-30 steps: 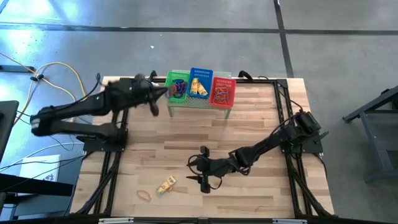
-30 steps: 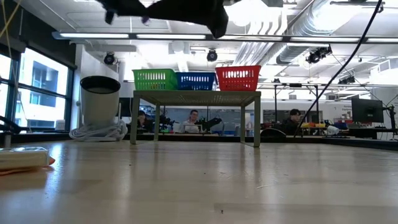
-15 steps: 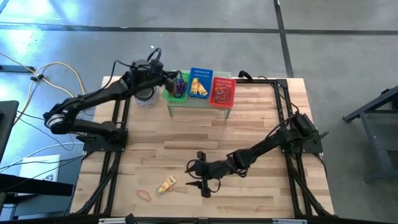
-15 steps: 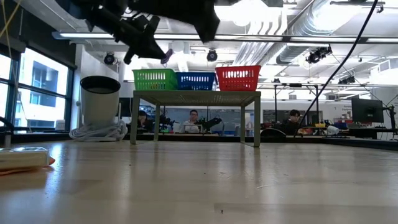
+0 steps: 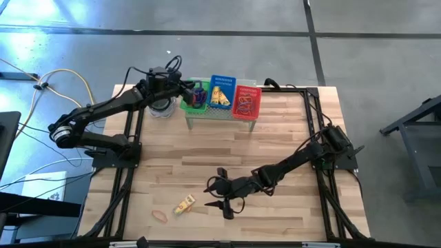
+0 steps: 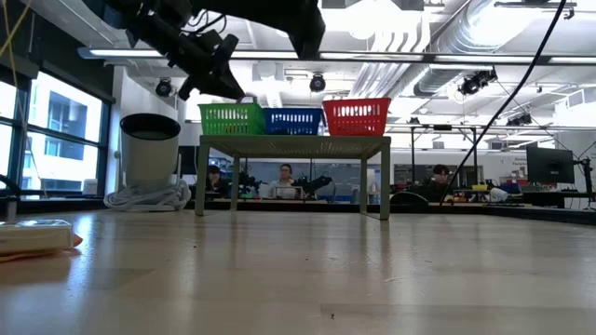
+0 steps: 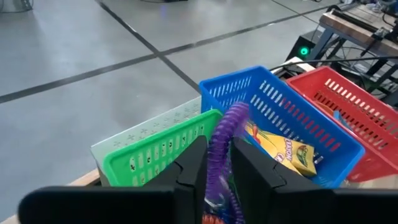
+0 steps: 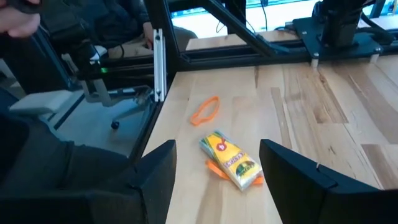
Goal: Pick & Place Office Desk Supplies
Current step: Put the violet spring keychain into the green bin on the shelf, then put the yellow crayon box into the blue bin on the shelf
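Wooden slatted desk (image 5: 275, 138): 3 mesh baskets hold most supplies. Left claw (image 7: 214, 171), letting go of a purple coiled loop (image 7: 222, 140), hangs over the green plastic basket (image 7: 158, 152). Right claw (image 8: 214, 171), fingers apart, low near the yellow oblong pack (image 8: 231, 159) and thin orange band (image 8: 206, 110), both left to sort. The wrist views show this.

Left arm's fingers (image 6: 226, 87) above green basket (image 6: 232, 118), perhaps touching, blue basket (image 6: 292, 120), red basket (image 6: 357, 116)

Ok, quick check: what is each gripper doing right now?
Left gripper: letting go of the purple loop, over the green basket.
Right gripper: open, holding nothing, near the yellow pack on the table.
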